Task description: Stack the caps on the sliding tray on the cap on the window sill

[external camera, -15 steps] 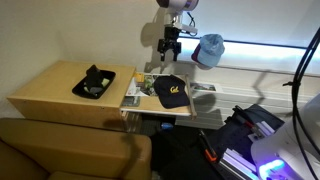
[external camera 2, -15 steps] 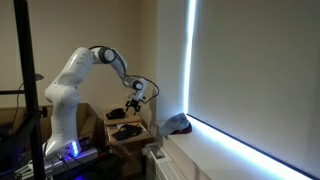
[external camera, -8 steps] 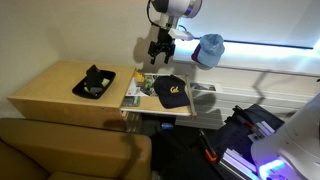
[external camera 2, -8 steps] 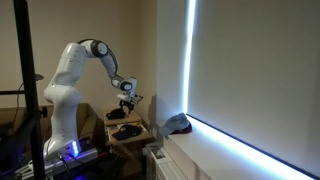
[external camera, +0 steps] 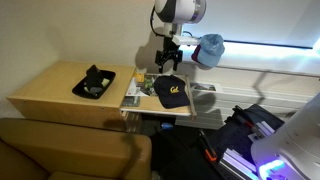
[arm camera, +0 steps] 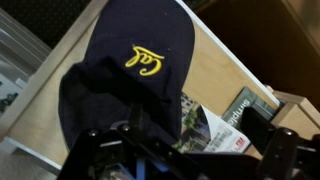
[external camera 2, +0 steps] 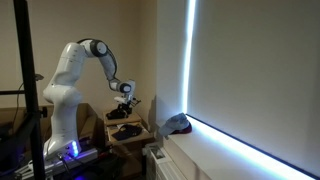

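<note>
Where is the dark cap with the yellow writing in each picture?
Exterior view: the dark cap lies near the middle, just below the robot's arm.
Exterior view: a small dark shape, low and left of middle, is likely it.
Wrist view: it fills the middle, on the sliding tray.
Shared landmark: the open claw, right over the cap in every view.

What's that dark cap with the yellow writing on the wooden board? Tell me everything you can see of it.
The dark cap is a navy or black baseball cap, seemingly cloth, with yellow script lettering on its front. It lies crown up on the pale wooden sliding tray, with printed papers beside it. The open gripper hovers above it and does not appear to touch it.
</note>
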Robot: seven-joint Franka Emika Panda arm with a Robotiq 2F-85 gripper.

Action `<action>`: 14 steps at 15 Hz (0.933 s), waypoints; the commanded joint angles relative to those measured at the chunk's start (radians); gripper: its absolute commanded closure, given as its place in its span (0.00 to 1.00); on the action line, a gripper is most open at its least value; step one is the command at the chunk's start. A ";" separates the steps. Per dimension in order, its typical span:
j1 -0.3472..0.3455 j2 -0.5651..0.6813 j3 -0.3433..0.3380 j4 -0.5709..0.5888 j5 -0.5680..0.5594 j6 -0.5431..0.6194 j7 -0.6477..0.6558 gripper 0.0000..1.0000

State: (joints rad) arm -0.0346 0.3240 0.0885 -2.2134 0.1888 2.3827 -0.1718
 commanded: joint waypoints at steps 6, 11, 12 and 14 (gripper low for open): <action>0.069 -0.002 -0.037 -0.086 -0.097 -0.032 0.231 0.00; 0.072 0.057 -0.088 -0.108 -0.137 0.185 0.308 0.00; 0.078 0.071 -0.112 -0.109 -0.166 0.243 0.328 0.00; 0.092 0.122 -0.158 -0.104 -0.209 0.349 0.376 0.00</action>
State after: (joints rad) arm 0.0355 0.3856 -0.0137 -2.3149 0.0339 2.6027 0.1383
